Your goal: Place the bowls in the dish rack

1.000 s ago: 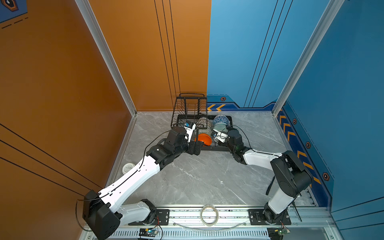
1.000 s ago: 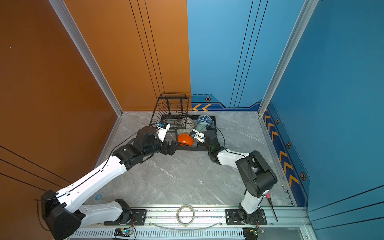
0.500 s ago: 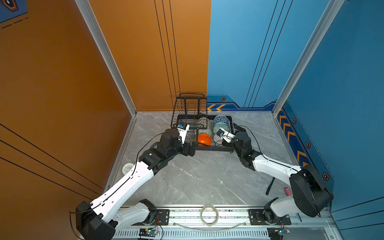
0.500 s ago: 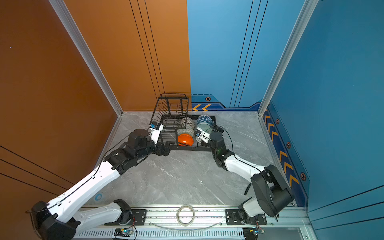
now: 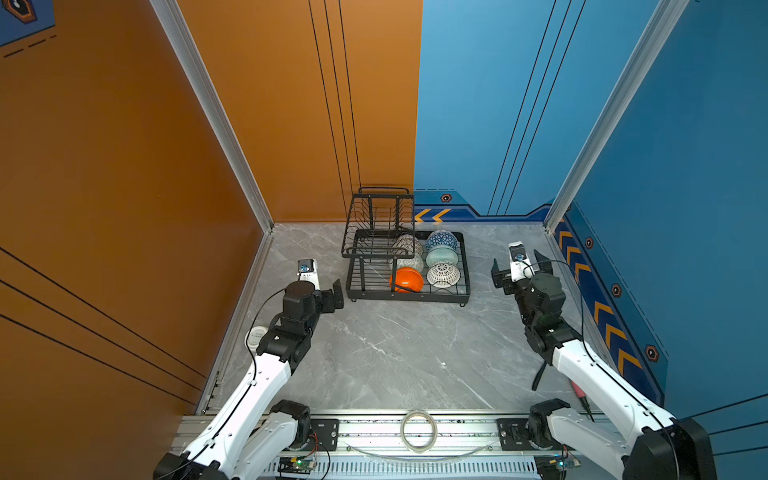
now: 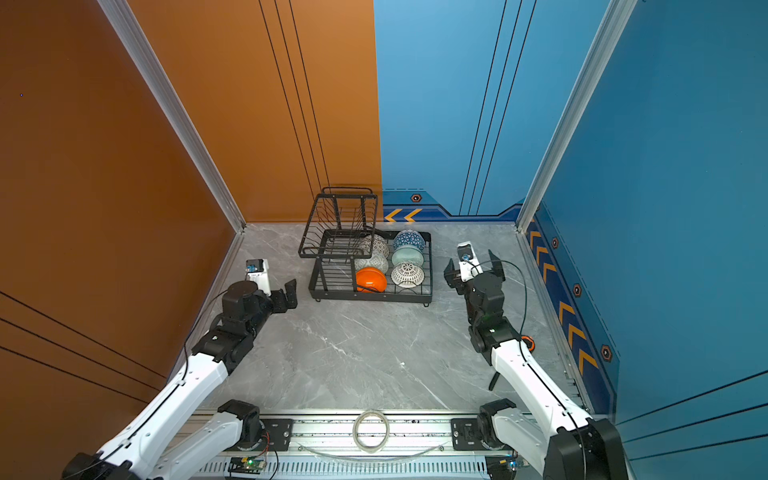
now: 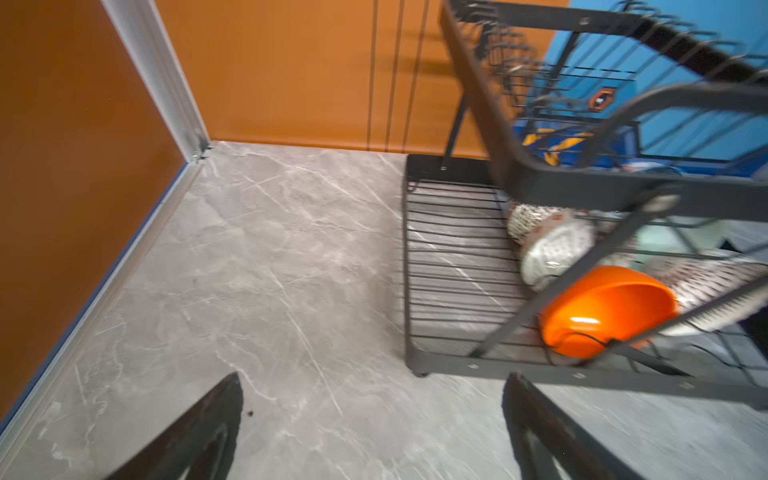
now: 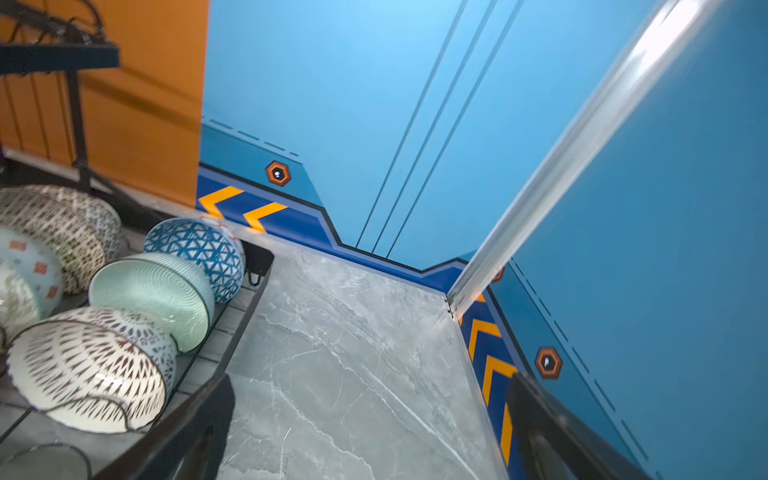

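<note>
The black wire dish rack (image 5: 409, 296) (image 6: 374, 296) stands at the back of the grey floor, and several bowls lie in its lower tray. The orange bowl (image 5: 407, 279) (image 7: 606, 316) is in front. Beside it is the white lattice bowl (image 5: 443, 274) (image 8: 87, 374), and behind them sit the mint bowl (image 5: 441, 256) (image 8: 153, 291) and the blue bowl (image 5: 441, 240) (image 8: 195, 253). Two patterned bowls (image 5: 408, 253) lie partly under the upper basket. My left gripper (image 5: 324, 287) (image 7: 374, 415) hangs open and empty left of the rack. My right gripper (image 5: 518, 267) (image 8: 370, 415) is open and empty to its right.
A small white lidded jar (image 5: 256, 334) sits by the left wall behind my left arm. A pale tape ring (image 5: 418, 430) lies on the front rail. A red-handled tool (image 5: 579, 392) lies near the right wall. The orange and blue walls close in the floor.
Both grippers have drawn back from the rack, the left one to the left and the right one to the right. The bowls stayed in the tray.
</note>
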